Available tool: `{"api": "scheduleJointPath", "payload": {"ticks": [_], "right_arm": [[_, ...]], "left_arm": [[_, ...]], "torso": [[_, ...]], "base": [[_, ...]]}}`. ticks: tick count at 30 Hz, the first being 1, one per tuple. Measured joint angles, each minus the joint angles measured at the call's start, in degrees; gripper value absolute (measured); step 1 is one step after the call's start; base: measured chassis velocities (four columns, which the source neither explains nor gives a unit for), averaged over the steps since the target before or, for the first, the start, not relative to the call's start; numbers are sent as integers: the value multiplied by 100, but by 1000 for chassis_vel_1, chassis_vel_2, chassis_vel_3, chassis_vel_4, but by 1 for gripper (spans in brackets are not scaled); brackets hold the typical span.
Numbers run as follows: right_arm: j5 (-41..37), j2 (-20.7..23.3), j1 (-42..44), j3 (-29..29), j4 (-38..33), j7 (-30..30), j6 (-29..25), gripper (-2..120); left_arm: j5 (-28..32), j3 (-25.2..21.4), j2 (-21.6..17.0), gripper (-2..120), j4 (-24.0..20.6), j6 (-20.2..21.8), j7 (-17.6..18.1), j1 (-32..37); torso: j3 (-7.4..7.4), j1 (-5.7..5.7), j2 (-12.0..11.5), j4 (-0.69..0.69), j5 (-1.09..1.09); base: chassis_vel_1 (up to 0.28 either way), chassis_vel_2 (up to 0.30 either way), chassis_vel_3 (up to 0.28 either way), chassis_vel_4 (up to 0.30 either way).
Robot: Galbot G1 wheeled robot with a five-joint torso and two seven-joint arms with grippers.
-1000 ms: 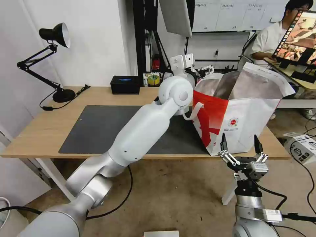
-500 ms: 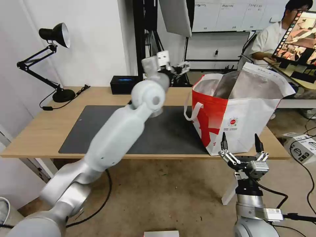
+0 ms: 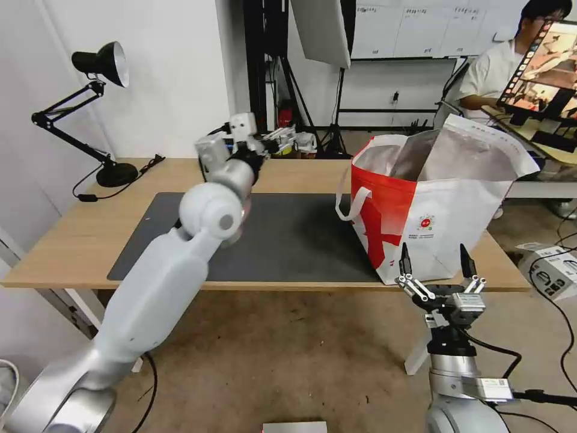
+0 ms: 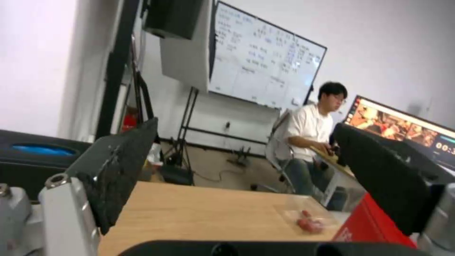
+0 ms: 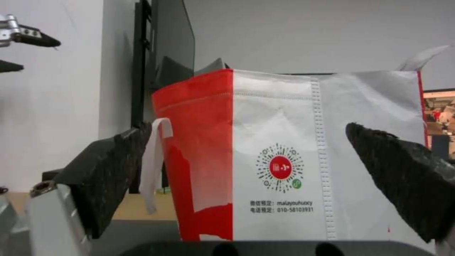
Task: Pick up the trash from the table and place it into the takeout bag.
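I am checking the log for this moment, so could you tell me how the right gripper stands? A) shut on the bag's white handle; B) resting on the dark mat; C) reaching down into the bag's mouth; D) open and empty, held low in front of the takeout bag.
D: the right gripper sits below the table edge facing the takeout bag, fingers spread with nothing between them.

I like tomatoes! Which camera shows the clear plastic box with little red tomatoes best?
The left wrist view: the clear plastic clamshell tray with small red tomatoes lies on the light-wood table beside the red-and-white takeout bag, between the open left gripper's fingers. In the head view the bag hides it; likewise the right wrist view.
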State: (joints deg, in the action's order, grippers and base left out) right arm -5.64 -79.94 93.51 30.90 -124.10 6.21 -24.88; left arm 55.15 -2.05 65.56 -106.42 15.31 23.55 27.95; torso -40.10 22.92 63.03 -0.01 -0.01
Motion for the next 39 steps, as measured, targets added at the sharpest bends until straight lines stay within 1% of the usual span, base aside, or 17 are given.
{"api": "scheduleJointPath", "payload": {"ticks": [1,2,4,9,12,13,15,17,19,20,22,23,25,27,29,35,39], "right_arm": [[1,24,-16,-13,6,-2,2,100],[1,24,-16,-13,6,-2,2,100],[1,46,-28,-18,14,-2,4,100],[1,57,-51,-38,52,-4,5,100],[-3,67,-92,-60,71,-5,6,100],[-3,67,-92,-60,71,-5,6,100],[-11,93,-110,-60,84,-5,6,100],[-18,109,-111,-56,92,-4,6,100],[-36,142,-118,-50,106,-3,6,100],[-36,142,-118,-50,106,-3,6,100],[-69,180,-146,-45,123,-3,7,100],[-69,180,-146,-45,123,-3,7,100],[-111,225,-192,-44,150,-2,8,100],[-125,241,-208,-42,162,-2,9,100],[-155,280,-248,-39,193,-2,11,100],[-189,317,-271,-31,223,-1,12,100],[-216,342,-273,-27,233,0,12,100]], "left_arm": [[-112,-100,-65,100,-67,-122,-95,189],[-112,-100,-65,100,-67,-122,-95,189],[-261,-222,-160,100,-155,-289,-221,481],[-420,-375,-311,100,-296,-495,-363,880],[-584,-490,-420,100,-367,-759,-492,1227],[-584,-490,-420,100,-367,-759,-492,1227],[-793,-565,-435,100,-384,-982,-577,1459],[-886,-597,-431,100,-398,-1079,-615,1581],[-1082,-674,-399,100,-430,-1290,-718,1864],[-1082,-674,-399,100,-430,-1290,-718,1864],[-1392,-799,-316,100,-434,-1549,-871,2243],[-1392,-799,-316,100,-434,-1549,-871,2243],[-1681,-963,-220,100,-426,-1781,-997,2605],[-1742,-1012,-198,100,-419,-1836,-1025,2699],[-1851,-1176,-147,100,-407,-1952,-1084,2923],[-1994,-1374,-96,100,-374,-2116,-1144,3090],[-2282,-1506,-36,100,-351,-2301,-1264,3225]], "torso": [[0,0,0,1,1],[0,0,0,1,1],[0,0,0,1,0],[0,0,0,1,0],[0,0,0,2,0],[0,0,0,2,0],[0,0,0,1,1],[-1,0,0,1,1],[0,0,0,0,1],[0,0,0,0,1],[0,0,0,0,1],[0,0,0,0,1],[0,0,0,1,1],[0,0,0,1,1],[0,-1,0,1,1],[0,0,0,1,1],[0,0,0,0,1]], "base": [[0,0,0,0],[0,0,0,0],[0,0,0,0],[0,0,0,0],[0,0,0,0],[0,0,0,0],[0,0,0,0],[0,0,0,0],[0,0,0,0],[0,0,0,0],[0,0,0,0],[0,0,0,0],[0,0,0,0],[0,0,0,0],[0,0,0,0],[0,0,0,0],[0,0,0,0]]}}
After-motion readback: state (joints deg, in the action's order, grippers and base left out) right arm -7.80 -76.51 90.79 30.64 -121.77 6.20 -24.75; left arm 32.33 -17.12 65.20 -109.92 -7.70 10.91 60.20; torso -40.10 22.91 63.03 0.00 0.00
